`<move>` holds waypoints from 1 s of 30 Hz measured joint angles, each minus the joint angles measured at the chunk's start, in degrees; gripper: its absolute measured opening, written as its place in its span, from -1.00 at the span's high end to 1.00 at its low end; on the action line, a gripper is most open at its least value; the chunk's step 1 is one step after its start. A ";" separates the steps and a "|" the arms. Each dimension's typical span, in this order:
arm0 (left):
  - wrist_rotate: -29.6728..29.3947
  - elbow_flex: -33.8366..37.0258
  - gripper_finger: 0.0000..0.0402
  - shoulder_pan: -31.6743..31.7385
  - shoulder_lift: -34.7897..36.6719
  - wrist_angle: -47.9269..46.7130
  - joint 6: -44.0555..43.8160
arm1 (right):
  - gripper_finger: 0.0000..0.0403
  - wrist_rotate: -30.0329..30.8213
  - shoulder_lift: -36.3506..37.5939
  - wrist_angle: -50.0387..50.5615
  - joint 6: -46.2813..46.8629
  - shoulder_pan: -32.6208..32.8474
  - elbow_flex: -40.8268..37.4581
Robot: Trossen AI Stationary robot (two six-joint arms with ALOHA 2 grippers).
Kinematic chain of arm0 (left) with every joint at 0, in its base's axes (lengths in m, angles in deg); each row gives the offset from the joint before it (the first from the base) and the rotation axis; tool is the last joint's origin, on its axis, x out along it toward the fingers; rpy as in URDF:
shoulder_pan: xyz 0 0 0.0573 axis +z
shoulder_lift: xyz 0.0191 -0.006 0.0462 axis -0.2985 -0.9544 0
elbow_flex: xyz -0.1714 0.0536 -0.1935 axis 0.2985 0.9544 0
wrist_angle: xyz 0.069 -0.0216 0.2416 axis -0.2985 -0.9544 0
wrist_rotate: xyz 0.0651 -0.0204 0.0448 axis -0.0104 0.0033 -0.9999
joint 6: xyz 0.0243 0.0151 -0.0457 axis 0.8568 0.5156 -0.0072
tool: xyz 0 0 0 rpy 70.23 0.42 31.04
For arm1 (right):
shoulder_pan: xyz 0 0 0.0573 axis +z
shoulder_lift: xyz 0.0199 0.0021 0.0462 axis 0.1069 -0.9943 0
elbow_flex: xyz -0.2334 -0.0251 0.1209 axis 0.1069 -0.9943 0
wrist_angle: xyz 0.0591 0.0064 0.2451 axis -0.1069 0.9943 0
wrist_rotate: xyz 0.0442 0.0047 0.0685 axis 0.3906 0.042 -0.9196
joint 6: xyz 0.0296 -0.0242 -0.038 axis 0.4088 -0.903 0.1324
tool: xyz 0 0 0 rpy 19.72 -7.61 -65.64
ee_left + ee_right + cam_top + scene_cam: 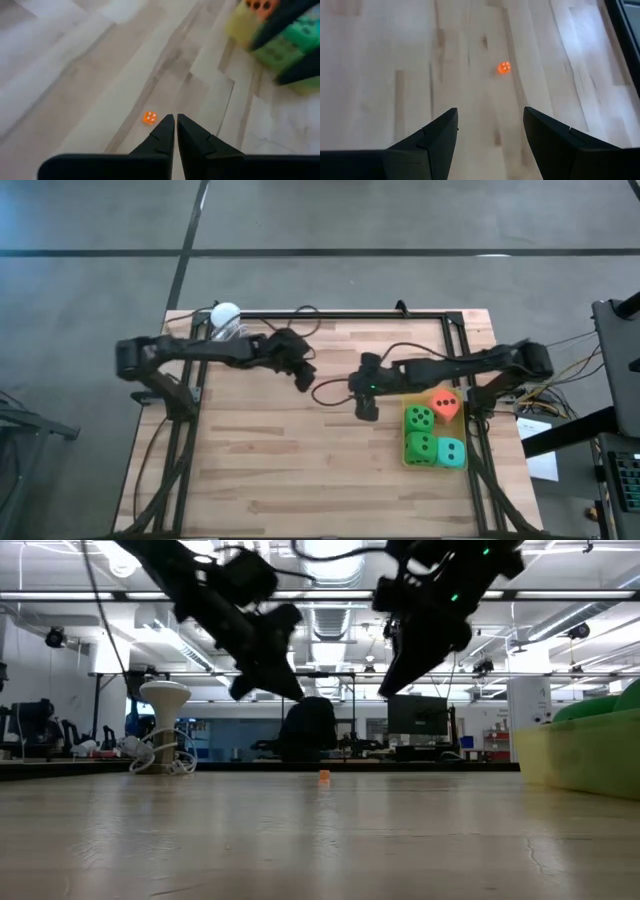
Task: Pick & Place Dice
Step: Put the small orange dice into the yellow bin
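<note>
Light wooden tabletop point(300, 460) of butt-jointed planks, edged by a dark frame. Near the right edge, a yellow-green tray point(409, 457) resting on the planks and holding four big dice: two green point(420, 433), one teal point(451, 453), one orange-red point(445, 404). Near the middle, alone on bare wood, a tiny orange die point(504, 68) with pale pips, well apart from the tray. At the far left corner, a white ball point(225, 313) on a stand, ringed by loose cable. More cable hanging from the arms above the planks toward the centre.
</note>
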State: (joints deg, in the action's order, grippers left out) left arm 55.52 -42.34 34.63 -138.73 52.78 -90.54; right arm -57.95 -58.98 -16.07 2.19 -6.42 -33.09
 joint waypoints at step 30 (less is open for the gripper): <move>-3.04 23.17 0.87 -0.03 27.67 6.34 4.75 | -0.10 -17.42 -24.37 -25.26 -5.86 -11.45 5.51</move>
State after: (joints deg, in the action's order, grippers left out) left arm 52.48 -19.16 34.60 -111.06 59.12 -85.79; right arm -75.37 -83.36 -41.33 -3.66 -17.87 -27.58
